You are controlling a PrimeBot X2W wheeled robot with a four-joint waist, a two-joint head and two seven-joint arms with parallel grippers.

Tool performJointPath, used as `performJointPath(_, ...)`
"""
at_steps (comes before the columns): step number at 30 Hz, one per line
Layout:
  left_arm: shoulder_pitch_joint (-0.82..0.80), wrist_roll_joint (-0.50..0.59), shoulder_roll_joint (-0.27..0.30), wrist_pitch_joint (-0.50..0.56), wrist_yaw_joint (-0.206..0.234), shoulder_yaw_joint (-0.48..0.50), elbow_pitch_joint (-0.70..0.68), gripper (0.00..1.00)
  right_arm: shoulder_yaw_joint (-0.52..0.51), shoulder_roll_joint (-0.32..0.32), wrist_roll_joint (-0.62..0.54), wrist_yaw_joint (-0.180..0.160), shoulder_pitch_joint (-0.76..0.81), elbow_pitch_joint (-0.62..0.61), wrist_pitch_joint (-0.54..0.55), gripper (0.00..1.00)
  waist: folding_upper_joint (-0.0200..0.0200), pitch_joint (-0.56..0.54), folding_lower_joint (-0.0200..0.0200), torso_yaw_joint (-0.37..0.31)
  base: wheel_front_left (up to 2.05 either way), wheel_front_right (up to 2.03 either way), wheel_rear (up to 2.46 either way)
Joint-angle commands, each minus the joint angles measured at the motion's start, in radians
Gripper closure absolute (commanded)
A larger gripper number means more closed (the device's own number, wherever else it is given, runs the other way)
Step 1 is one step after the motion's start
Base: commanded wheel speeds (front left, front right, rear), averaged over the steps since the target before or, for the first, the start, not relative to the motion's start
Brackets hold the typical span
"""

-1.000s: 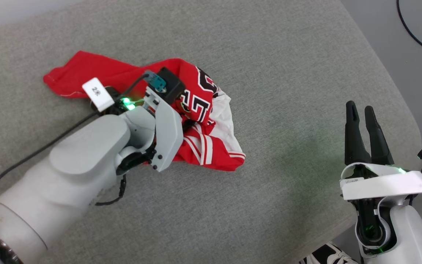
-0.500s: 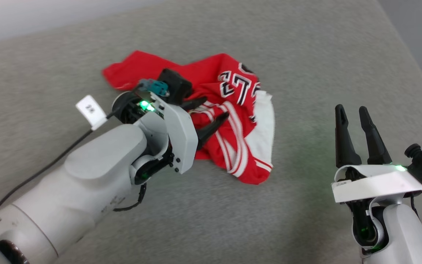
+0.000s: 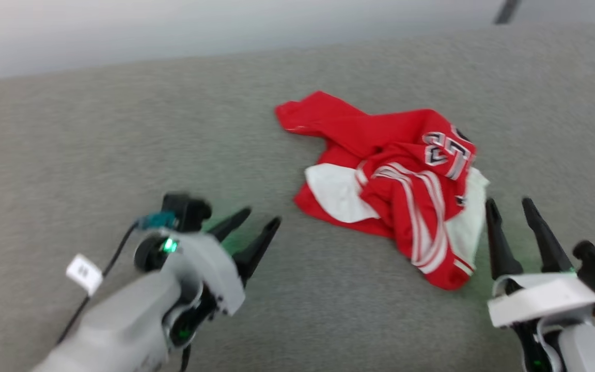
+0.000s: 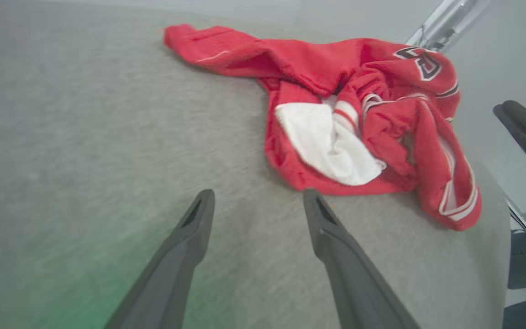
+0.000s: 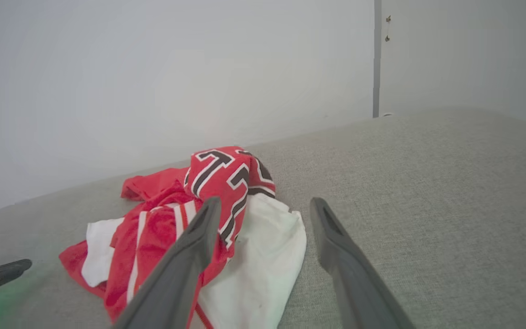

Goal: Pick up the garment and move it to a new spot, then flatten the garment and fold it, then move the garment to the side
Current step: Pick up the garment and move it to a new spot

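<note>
**Hands.** The left hand (image 3: 262, 216) stands with its fingers spread wide and nothing between them; in the left wrist view (image 4: 258, 194) bare grey cloth shows in the gap. The right hand (image 3: 509, 202) is likewise spread wide and empty.

**Surface and room.** Both hands sit over a worktop (image 3: 122, 134) covered in grey woven fabric. A plain pale wall (image 5: 153, 68) rises behind it, with a narrow vertical strip (image 5: 377, 59) at 1 o'clock in the right wrist view.

**Garment position.** The garment (image 3: 395, 175) lies crumpled on the worktop, red with a white sleeve, striped trim and black letters uppermost. In the head view it lies at 2 o'clock from the left hand, apart from it, and at 10 o'clock from the right hand, just beside that hand's left finger. In the right wrist view (image 5: 158, 228) that finger overlaps the cloth; contact cannot be determined.

**Surroundings.** A black cable with a white tag (image 3: 84, 273) hangs off the left wrist. Bare worktop separates the left hand from the garment.
</note>
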Motion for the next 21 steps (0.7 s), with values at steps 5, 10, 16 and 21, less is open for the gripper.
performJointPath(5,0.187,0.034,-0.024,-0.013,0.003,0.209,0.06,0.0,-0.043,-0.069,-0.012,0.0,0.083,0.015,0.0,0.0,0.0,-0.104,0.0,0.194,0.0,0.0,0.0)
performJointPath(10,0.315,0.144,-0.042,-0.014,0.003,0.403,0.054,0.0,-0.07,-0.103,0.0,0.0,0.133,0.017,-0.001,0.0,0.0,-0.13,0.0,0.238,0.0,0.0,0.0)
performJointPath(16,0.526,0.409,-0.065,-0.014,0.043,0.724,-0.059,0.0,-0.098,-0.138,0.02,0.0,0.18,0.014,-0.001,0.0,0.0,-0.178,0.0,0.261,0.0,0.0,0.0)
performJointPath(21,0.663,0.636,-0.104,-0.014,0.075,0.958,-0.23,0.0,-0.09,-0.144,0.024,0.0,0.164,0.002,-0.001,0.0,0.0,-0.196,0.0,0.241,0.0,0.0,0.0)
